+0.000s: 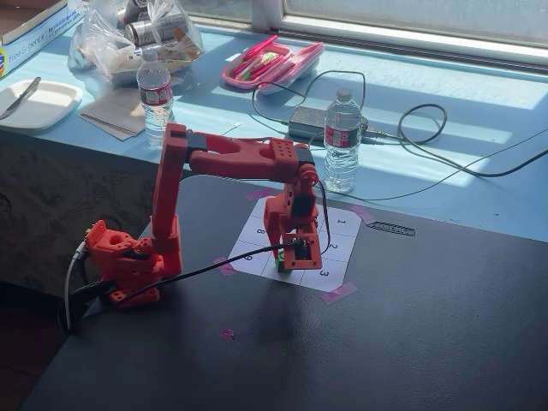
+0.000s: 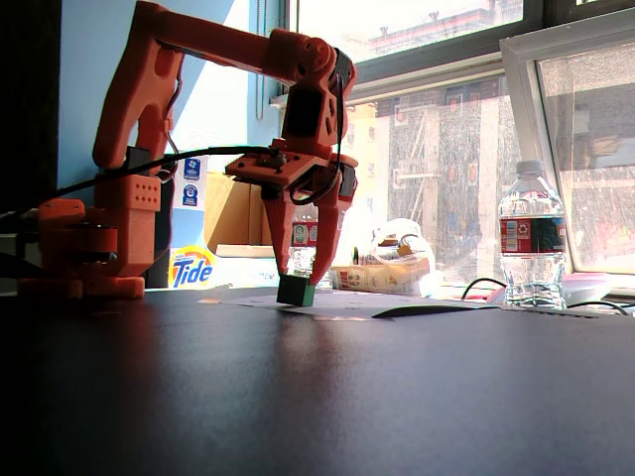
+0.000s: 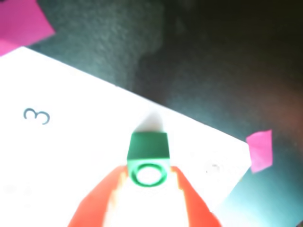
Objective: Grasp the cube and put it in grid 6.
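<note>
**Small green cube sits between the fingers, on the paper sheet**

The cube point(image 3: 148, 158) rests on the white numbered sheet point(image 1: 330, 235), on the cell next to the printed "3" point(image 3: 36, 116); in the wrist view the numeral lies toward 10 o'clock from it. That cell's own number is washed out by glare, so I cannot confirm it is grid 6, though its place in the sheet fits.

The end effector point(image 2: 301, 281) stands over the cube, pointing straight down, with its two orange fingers point(image 3: 102, 198) spread narrowly, one on each side. In the low fixed view the tips reach down to the cube's top edge. They press its sides; the cube sits flat on the surface point(image 2: 397, 397), not lifted.

Judged by its look, the cube is light, rigid and smooth-faced, probably plastic, with a ring mark on the face toward the wrist camera. It should not deform or break, but it could slip or twist under a corner grip. The best hold is square across two opposite flat faces, low and centred.
</note>
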{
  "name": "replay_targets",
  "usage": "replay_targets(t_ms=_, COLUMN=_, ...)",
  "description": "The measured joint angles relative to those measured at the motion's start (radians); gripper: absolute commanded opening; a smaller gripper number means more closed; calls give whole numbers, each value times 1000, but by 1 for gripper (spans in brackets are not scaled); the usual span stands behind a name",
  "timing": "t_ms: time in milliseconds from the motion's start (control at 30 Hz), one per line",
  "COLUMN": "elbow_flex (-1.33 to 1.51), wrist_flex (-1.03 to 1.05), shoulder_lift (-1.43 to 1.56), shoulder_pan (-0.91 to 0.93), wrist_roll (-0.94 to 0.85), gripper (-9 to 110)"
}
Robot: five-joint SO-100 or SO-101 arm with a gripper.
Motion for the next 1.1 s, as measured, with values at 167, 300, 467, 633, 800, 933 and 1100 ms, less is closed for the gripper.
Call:
replay_targets(t_ms=167, elbow_flex=-35, wrist_flex=0, shoulder_lift=-31, shoulder_pan=-14, wrist_roll=0, gripper=0)
replay_targets(t_ms=300, elbow_flex=-37, wrist_flex=2, shoulder_lift=-31, shoulder_pan=-14, wrist_roll=-6, gripper=13)
replay_targets(t_ms=467, elbow_flex=-41, wrist_flex=41, shoulder_lift=-34, shoulder_pan=-17, wrist_roll=-66, gripper=29)
replay_targets(t_ms=633, elbow_flex=-46, wrist_flex=109, shoulder_lift=-32, shoulder_pan=-15, wrist_roll=-101, gripper=35)
replay_targets(t_ms=800, elbow_flex=-107, wrist_flex=213, shoulder_lift=11, shoulder_pan=-14, wrist_roll=-123, gripper=37)
replay_targets(t_ms=933, elbow_flex=-152, wrist_flex=273, shoulder_lift=98, shoulder_pan=14, wrist_roll=-129, gripper=36)
replay_targets(t_ms=1100, elbow_flex=-158, wrist_flex=287, shoulder_lift=249, shoulder_pan=126, wrist_roll=-170, gripper=27)
